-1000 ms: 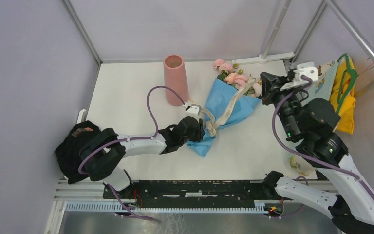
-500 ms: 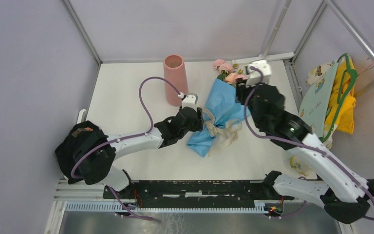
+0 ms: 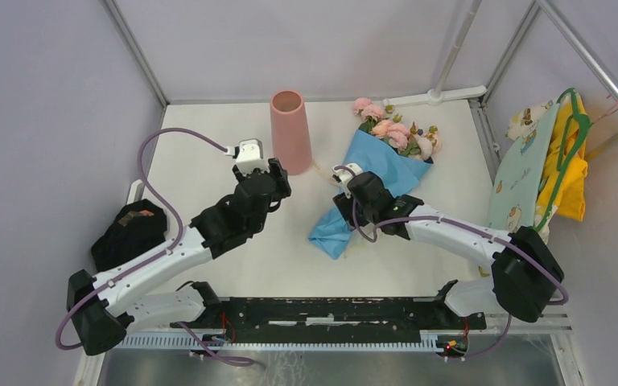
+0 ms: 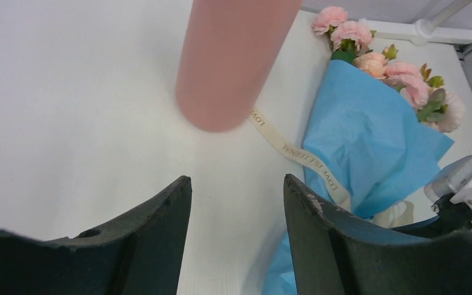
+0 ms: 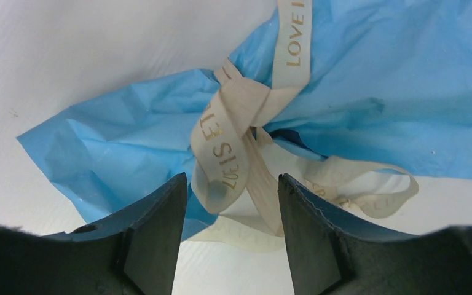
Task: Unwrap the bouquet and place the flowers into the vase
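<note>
The left arm (image 3: 169, 257) extends diagonally from its base at the near left toward the far centre, wrist leading. The left gripper (image 4: 236, 184) holds its jaws parted. The right arm (image 3: 451, 232) folds sharply at the elbow at the near right, its forearm running leftward. The right gripper (image 5: 232, 181) is angled downward, jaws parted.

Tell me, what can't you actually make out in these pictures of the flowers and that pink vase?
- Stems of the flowers: every view, wrapped inside the blue paper.
- Vase: left wrist view, blurred, top cut off by the frame's edge.
- Ribbon knot: top view, covered by the right arm.
- Ribbon lettering: right wrist view, partly lost in folds.
</note>
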Robot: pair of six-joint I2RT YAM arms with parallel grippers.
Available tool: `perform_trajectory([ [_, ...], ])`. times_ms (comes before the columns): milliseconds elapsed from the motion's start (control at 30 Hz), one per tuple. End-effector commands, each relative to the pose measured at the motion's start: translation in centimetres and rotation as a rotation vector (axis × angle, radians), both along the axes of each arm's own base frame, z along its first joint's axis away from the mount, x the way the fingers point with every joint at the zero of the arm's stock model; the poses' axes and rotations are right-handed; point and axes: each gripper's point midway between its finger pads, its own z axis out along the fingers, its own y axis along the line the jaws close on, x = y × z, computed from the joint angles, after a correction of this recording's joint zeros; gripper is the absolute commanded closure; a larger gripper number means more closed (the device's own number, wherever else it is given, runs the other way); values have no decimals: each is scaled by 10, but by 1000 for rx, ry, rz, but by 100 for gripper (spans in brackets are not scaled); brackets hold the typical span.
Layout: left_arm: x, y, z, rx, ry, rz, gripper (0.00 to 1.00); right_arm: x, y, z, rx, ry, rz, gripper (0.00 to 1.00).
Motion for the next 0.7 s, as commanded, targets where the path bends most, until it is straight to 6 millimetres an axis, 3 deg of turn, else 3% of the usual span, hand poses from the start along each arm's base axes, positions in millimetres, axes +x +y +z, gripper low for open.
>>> perform_trajectory([
  [0, -1, 18, -22, 67, 36, 77, 37, 15, 30, 18, 117, -54, 32, 38],
  [100, -1, 16, -28, 72, 48, 74, 37, 22, 34, 11, 99, -51, 35, 38],
  [167, -1, 15, -31, 76, 55, 71, 37, 29, 38, 9, 80, -54, 37, 48],
  [267, -2, 16, -33, 78, 60, 70, 37, 43, 42, 11, 43, -74, 15, 84],
  [300, -3, 17, -32, 75, 58, 71, 36, 49, 44, 16, 37, -86, 13, 89],
  [500, -6, 23, -32, 67, 49, 81, 36, 94, 63, 76, 9, -222, -12, 91],
  [600, -6, 24, -34, 70, 51, 84, 36, 117, 74, 94, -9, -266, -25, 82],
  [667, -6, 24, -34, 72, 52, 83, 36, 131, 78, 95, -31, -272, -41, 77],
])
